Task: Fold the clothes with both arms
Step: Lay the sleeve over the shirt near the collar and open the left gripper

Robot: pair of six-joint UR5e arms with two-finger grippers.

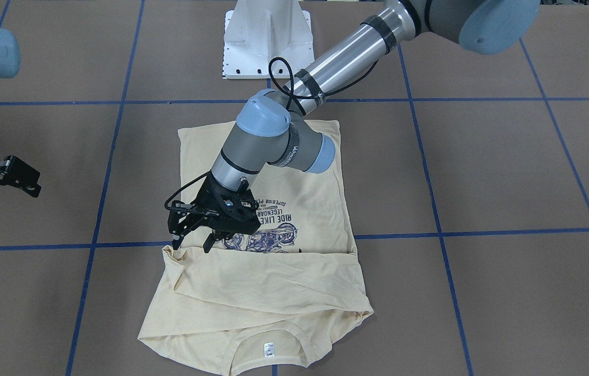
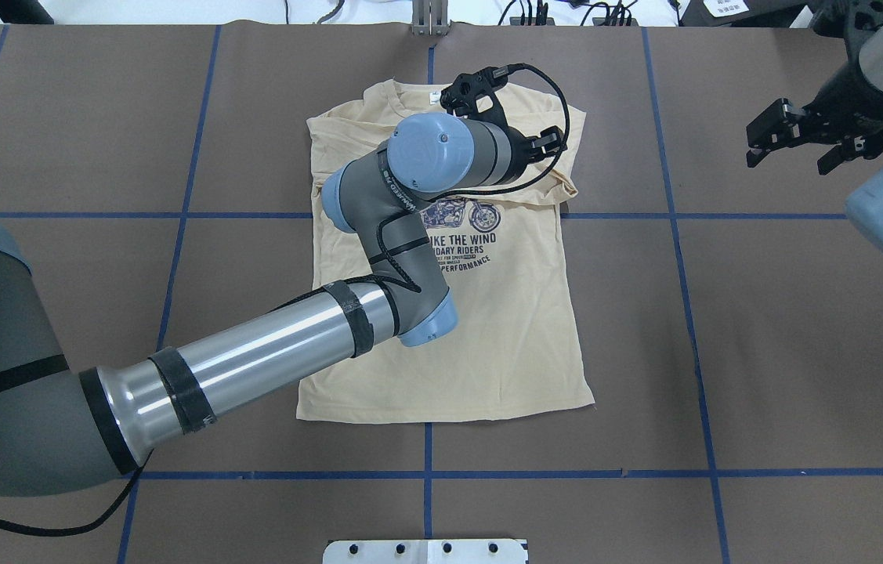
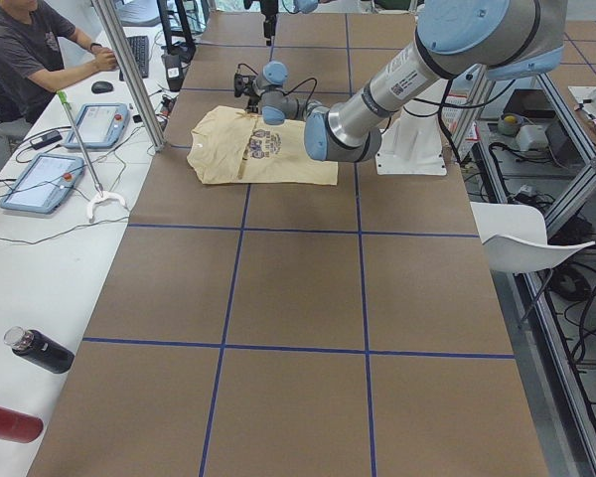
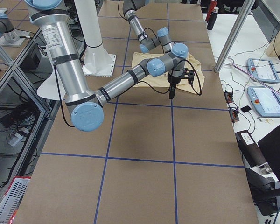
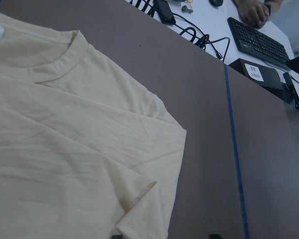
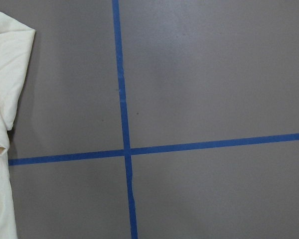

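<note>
Left fingers (image 1: 208, 243) apart above cream T-shirt (image 1: 273, 292), right fingers (image 2: 762, 141) apart over brown blue-taped table (image 2: 801, 313), white desk (image 3: 40, 268) alongside

Matt knit T-shirt (image 1: 284, 282), glossy metal arm (image 1: 336, 57)

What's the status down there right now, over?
Left gripper open, low over pale cream-yellow short-sleeved T-shirt. Right gripper open, empty, off to the side. Shirt flat, print up, collar end folded over. Nothing seen in the way.
</note>
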